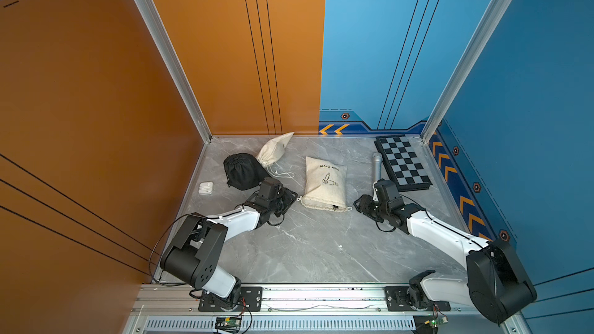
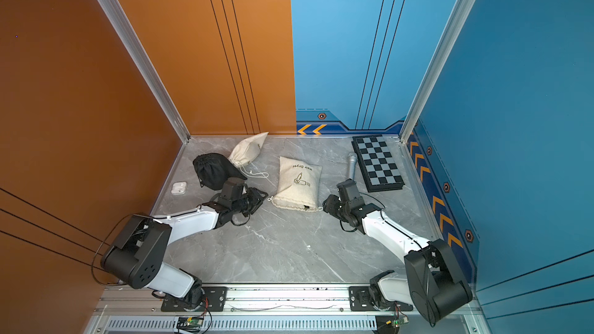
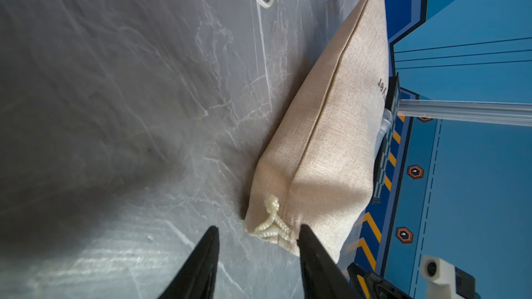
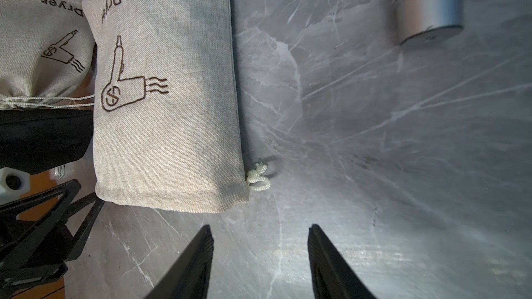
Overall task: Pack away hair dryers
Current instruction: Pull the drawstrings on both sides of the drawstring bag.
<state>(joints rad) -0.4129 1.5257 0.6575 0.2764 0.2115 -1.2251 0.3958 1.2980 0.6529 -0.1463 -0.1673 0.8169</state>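
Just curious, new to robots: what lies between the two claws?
A beige bag printed Hair Dryer lies between the left gripper and the right gripper, visible in both top views.

Bare tabletop (image 1: 308, 252) fills the lower centre in both top views. Obstacles: beige bag (image 1: 326, 186) at centre (left gripper (image 1: 293, 196) and right gripper (image 1: 357, 203) flank it closely), black pouch (image 1: 242, 171) upper left, microphone (image 1: 376, 167) and chessboard (image 1: 403, 162) upper right.
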